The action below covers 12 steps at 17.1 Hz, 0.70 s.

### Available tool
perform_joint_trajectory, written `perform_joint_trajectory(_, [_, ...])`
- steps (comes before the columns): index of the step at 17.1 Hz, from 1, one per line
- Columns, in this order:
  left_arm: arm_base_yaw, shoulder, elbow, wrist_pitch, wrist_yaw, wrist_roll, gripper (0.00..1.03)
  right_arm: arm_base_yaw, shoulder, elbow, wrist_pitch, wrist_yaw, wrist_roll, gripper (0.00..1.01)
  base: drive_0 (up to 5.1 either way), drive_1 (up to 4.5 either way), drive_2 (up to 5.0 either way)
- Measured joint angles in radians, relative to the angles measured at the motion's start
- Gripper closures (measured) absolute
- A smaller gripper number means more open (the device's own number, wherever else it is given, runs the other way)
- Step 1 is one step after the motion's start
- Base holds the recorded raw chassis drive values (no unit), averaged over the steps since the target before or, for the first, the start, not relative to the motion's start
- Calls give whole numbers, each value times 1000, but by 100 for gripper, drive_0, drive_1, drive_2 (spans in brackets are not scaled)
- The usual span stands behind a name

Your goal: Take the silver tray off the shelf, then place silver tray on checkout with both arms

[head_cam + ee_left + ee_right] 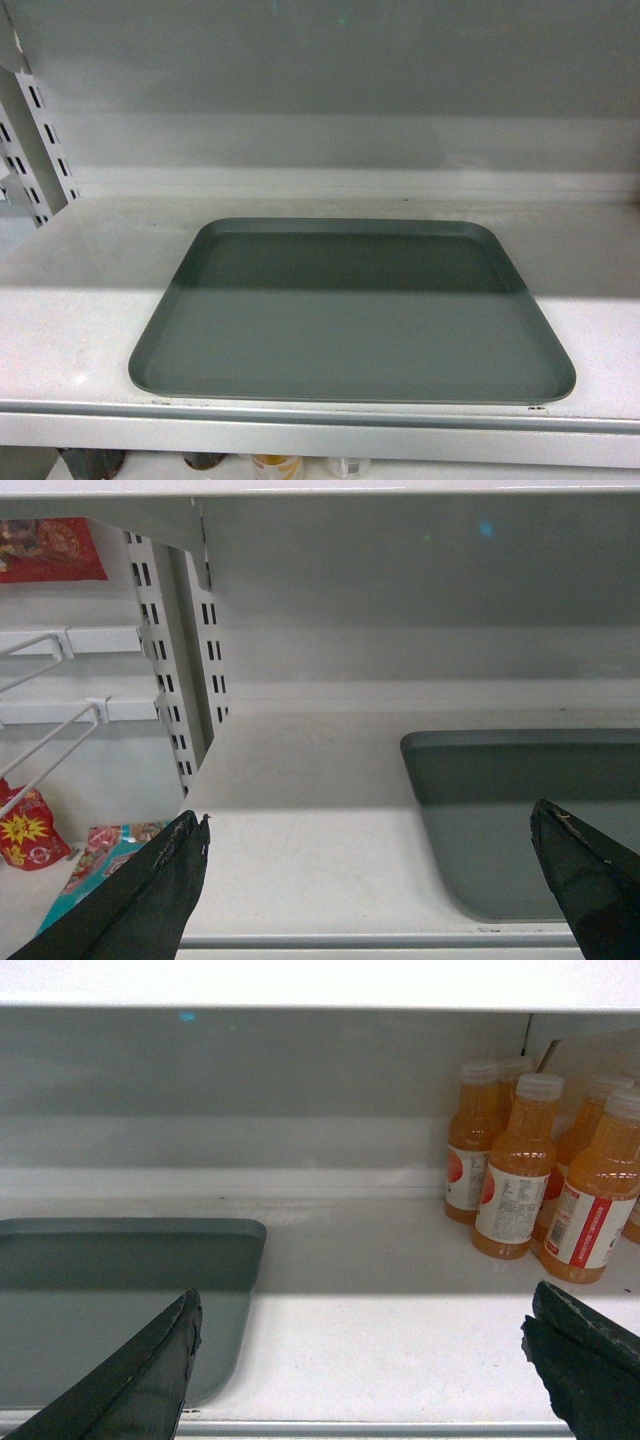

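The flat matte grey-silver rectangular tray [352, 315] lies in the lower middle of the frame on the white metal shelf board [80, 320], its near edge at the front lip, while the left tool [370, 855] and right tool [360, 1345] are both spread open, gripping nothing.
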Motion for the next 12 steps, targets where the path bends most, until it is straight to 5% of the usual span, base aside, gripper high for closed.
perform_joint_trajectory(5, [0,0,0,0,0,0,5,0,0,0,0,0,0,3,0,0,0])
perform_joint_trajectory(7, [-19,28,38,-129,-52,4,5,-7,77,43,-132,-6,54,3,0,0,0])
perform_joint_trajectory(9, [-72,241,125,-229,-124,13,5,-30,222,51,-58,-46,103,3,0,0,0])
perform_joint_trajectory(12, [-31,329,125,-118,-87,40,5,-65,365,53,122,-96,109,3,0,0,0])
